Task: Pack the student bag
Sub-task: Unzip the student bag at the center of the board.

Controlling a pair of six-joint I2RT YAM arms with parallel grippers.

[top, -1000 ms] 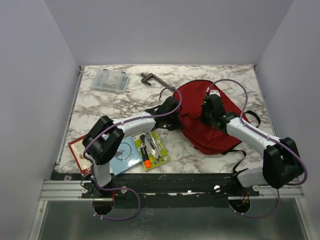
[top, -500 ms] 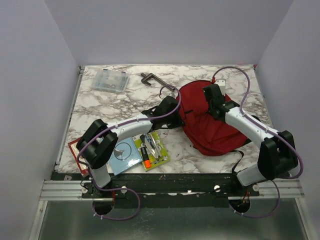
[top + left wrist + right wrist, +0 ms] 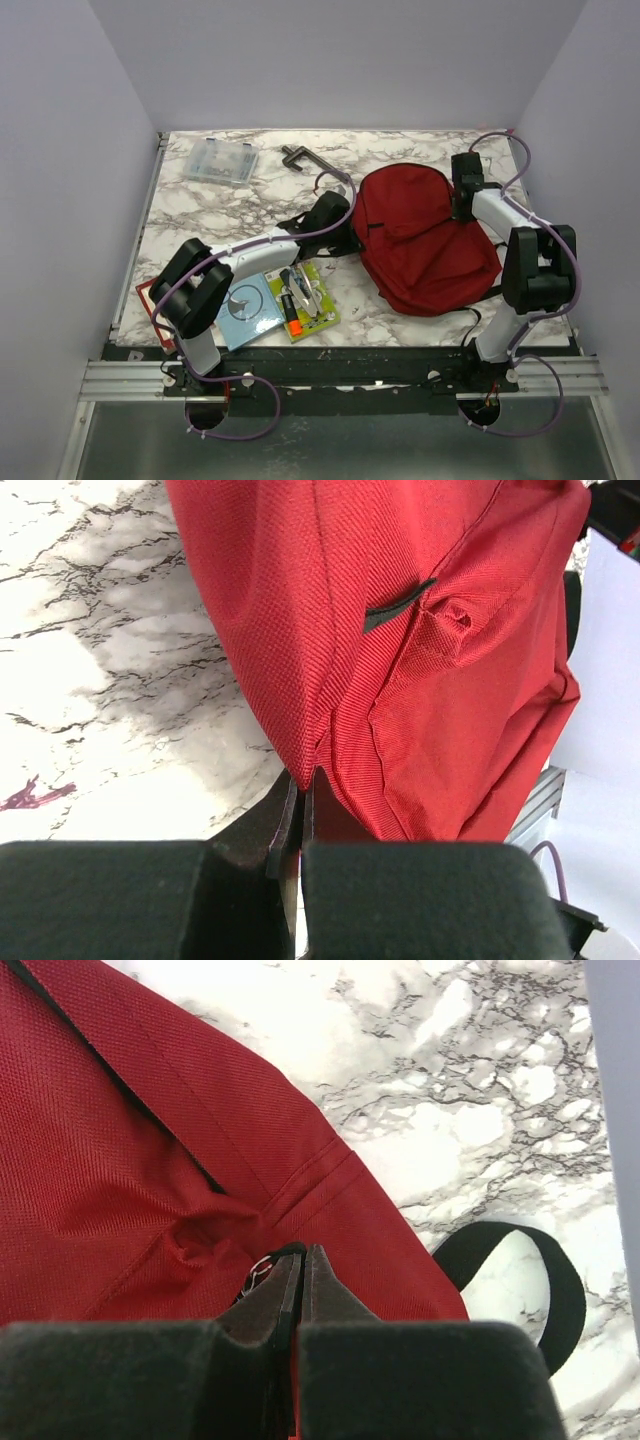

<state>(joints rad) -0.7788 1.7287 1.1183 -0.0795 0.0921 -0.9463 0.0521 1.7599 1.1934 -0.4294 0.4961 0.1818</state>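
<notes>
Red student bag point(image 3: 425, 250), black straps point(image 3: 500, 1231); white marble table point(image 3: 200, 210), grey veins.

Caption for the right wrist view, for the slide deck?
Right gripper, jaws shut, pinching the zip pull of the red student bag on the marble table, black strap loop alongside.

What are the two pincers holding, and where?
Both pinch the red backpack: left pincer its side edge, right pincer apparently a zip pull.

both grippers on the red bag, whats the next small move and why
Probably the right gripper should let go of the zip pull, having already drawn it along, while the left gripper holds the student bag by its edge; the bag looks partly unzipped.
</notes>
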